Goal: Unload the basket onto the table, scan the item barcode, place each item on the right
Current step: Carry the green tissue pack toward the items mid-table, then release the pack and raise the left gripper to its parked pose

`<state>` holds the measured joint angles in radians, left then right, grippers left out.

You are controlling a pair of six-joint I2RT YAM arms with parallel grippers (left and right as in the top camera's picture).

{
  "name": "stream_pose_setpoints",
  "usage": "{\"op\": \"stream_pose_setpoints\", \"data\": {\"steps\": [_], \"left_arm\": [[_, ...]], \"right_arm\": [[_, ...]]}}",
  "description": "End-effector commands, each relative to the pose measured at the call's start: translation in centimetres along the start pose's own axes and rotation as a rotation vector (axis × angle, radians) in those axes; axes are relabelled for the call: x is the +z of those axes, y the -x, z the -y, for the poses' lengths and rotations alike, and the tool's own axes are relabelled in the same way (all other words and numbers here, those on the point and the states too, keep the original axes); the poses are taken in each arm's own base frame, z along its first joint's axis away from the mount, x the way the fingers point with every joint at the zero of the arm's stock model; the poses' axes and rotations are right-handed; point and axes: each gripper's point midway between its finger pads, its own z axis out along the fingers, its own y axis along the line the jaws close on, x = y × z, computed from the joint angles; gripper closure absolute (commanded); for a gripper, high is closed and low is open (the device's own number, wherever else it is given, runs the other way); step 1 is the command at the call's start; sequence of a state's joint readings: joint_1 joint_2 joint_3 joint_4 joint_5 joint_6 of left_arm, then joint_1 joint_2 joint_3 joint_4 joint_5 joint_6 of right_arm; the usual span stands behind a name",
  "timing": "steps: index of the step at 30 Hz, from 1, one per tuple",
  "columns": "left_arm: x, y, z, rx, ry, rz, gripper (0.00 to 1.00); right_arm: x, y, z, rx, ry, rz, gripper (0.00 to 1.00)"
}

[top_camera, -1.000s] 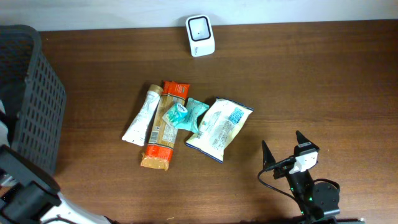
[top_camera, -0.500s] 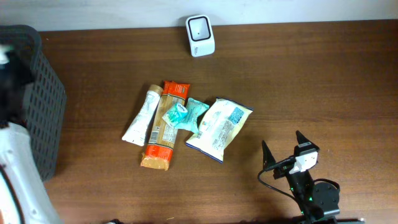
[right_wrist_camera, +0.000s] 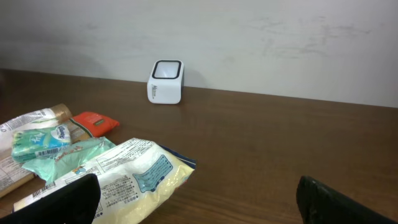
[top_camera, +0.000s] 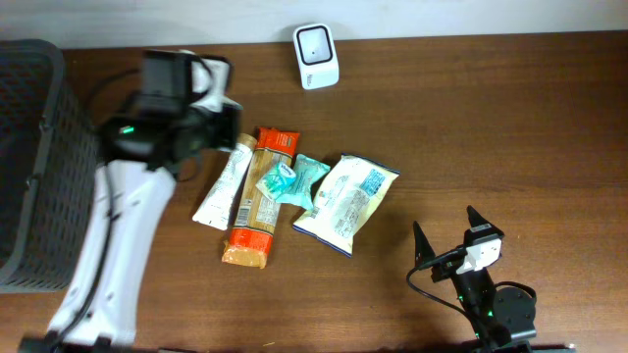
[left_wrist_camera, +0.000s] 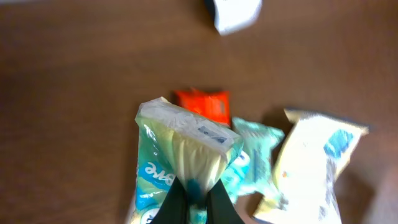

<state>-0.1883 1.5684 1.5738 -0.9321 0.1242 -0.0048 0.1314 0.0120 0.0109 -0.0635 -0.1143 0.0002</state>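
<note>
Hovering closed on the white-and-teal plastic pouch, its lettering too blurred to read, my left gripper has just swung in; my right gripper sits spread.

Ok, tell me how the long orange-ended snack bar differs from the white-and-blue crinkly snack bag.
The long orange-ended snack bar is narrow and flat; the white-and-blue crinkly snack bag is broad and puffy. The bar is tan between orange ends; the bag is mostly white. The bar runs nearly front to back; the bag lies diagonally. Both rest on the brown wooden table, flanking the teal packet.
</note>
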Motion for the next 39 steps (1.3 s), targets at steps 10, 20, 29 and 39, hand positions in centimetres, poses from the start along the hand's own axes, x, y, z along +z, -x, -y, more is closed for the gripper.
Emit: {"op": "stream_pose_setpoints", "data": {"steps": [10, 20, 29, 39], "left_arm": [[11.9, -8.8, 11.0, 0.207, -0.142, -0.359, 1.00], [13.4, -9.6, 14.5, 0.280, -0.179, -0.348, 0.37], [8.7, -1.2, 7.6, 0.166, -0.040, -0.208, 0.01], [-0.2, 3.4, -7.2, 0.058, 0.119, -0.108, 0.01]], "right_arm": [[0.0, -0.3, 0.3, 0.004, -0.013, -0.005, 0.01], [0.0, -0.3, 0.3, 0.004, -0.013, -0.005, 0.01], [0.0, -0.3, 0.3, 0.004, -0.013, -0.005, 0.01], [0.0, -0.3, 0.3, 0.004, -0.013, -0.005, 0.01]]}}
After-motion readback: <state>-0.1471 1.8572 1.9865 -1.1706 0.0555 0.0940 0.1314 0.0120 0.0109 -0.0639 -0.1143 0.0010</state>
